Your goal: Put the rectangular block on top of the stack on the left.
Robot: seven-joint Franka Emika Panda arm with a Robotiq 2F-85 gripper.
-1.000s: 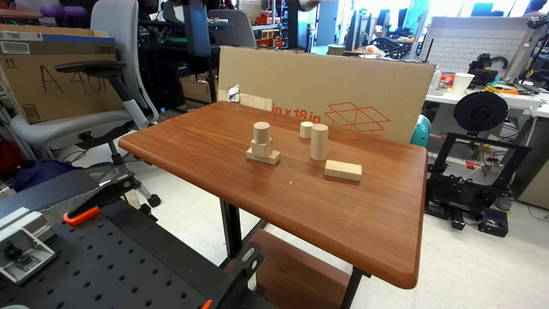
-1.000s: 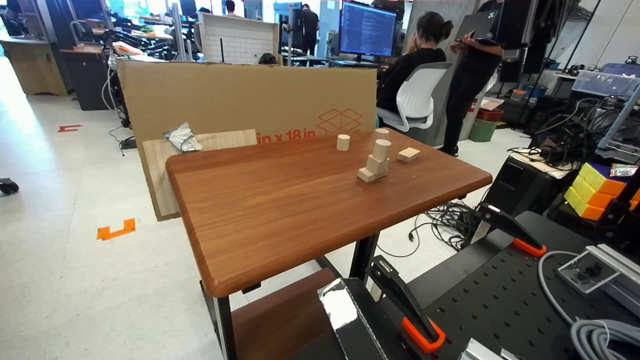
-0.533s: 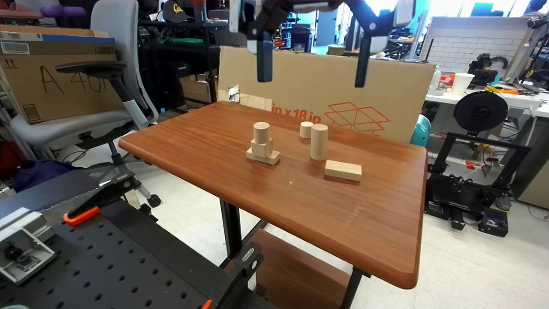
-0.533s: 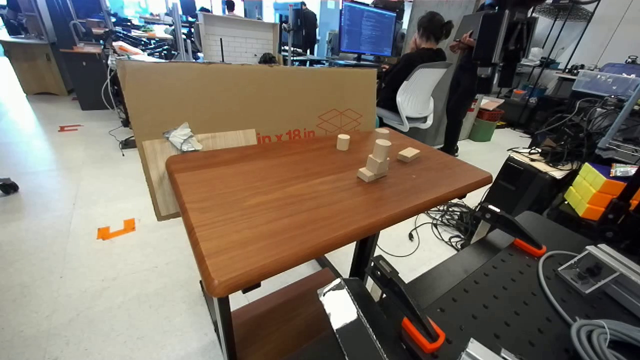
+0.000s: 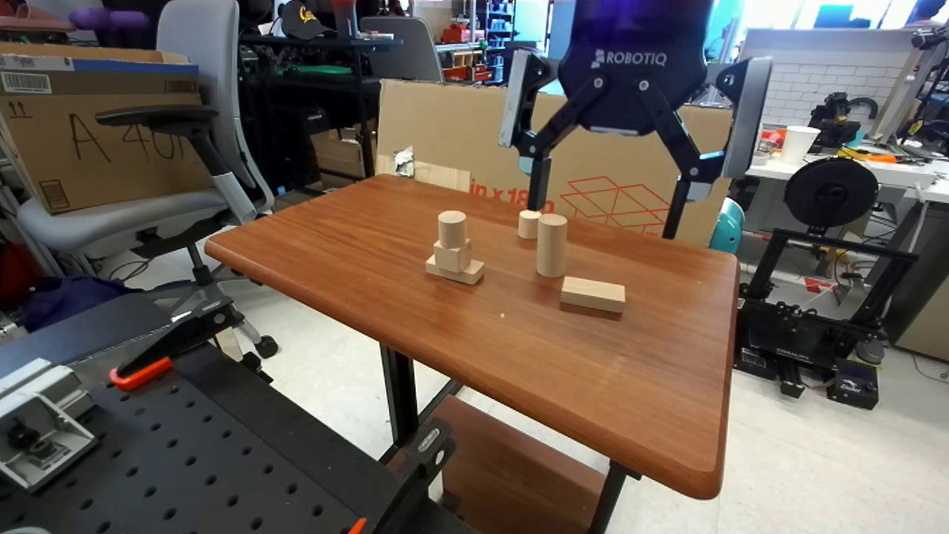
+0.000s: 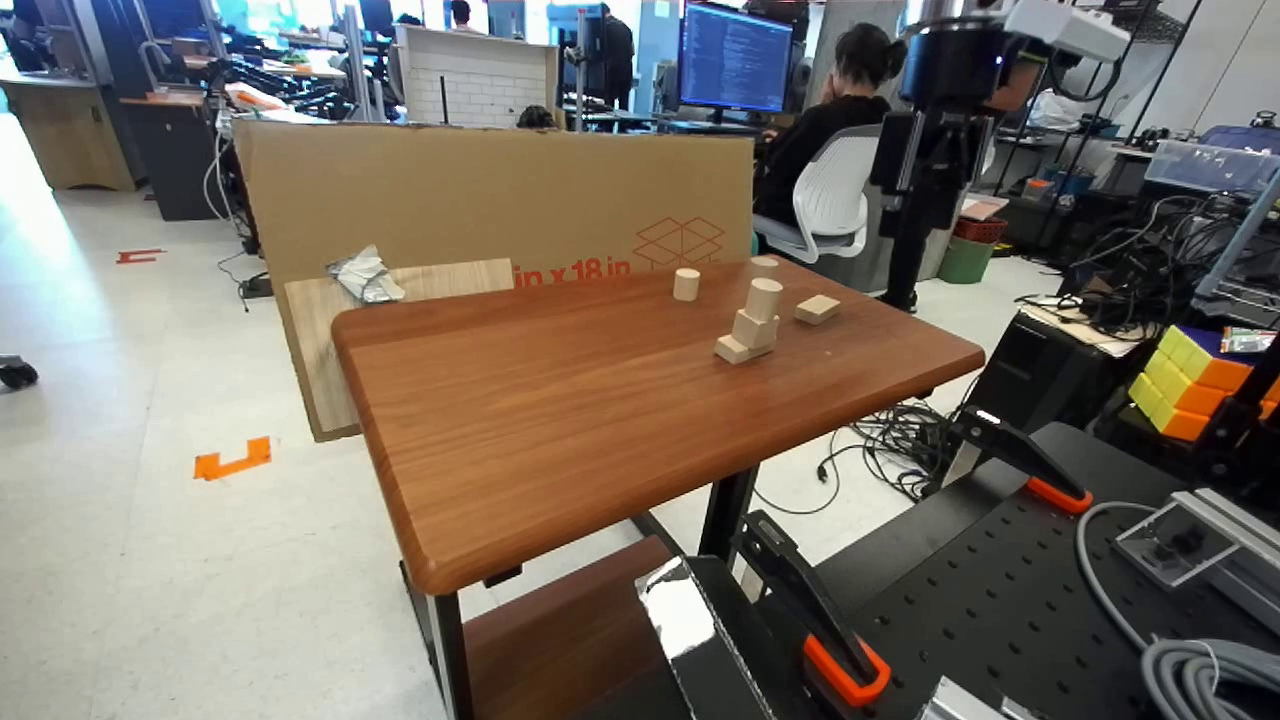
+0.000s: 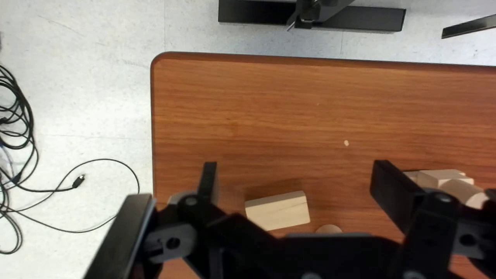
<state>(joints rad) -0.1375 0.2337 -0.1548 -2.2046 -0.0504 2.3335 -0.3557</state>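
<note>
My pincer (image 5: 604, 215) hangs above the desk (image 5: 630, 371), spread wide and gripping nothing. I see the rectangular block (image 5: 593, 294) lying flat on the desk, near a tall upright cylinder (image 5: 551, 246) and well apart from the stack (image 5: 452, 256), where I count 3 pieces.

Three cylinders (image 5: 551, 246), three rectangular blocks (image 5: 592, 294)

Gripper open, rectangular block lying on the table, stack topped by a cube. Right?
Wrong on the stack: its top piece is an upright cylinder, as both exterior views show. Open gripper and rectangular block on the table are correct.
</note>
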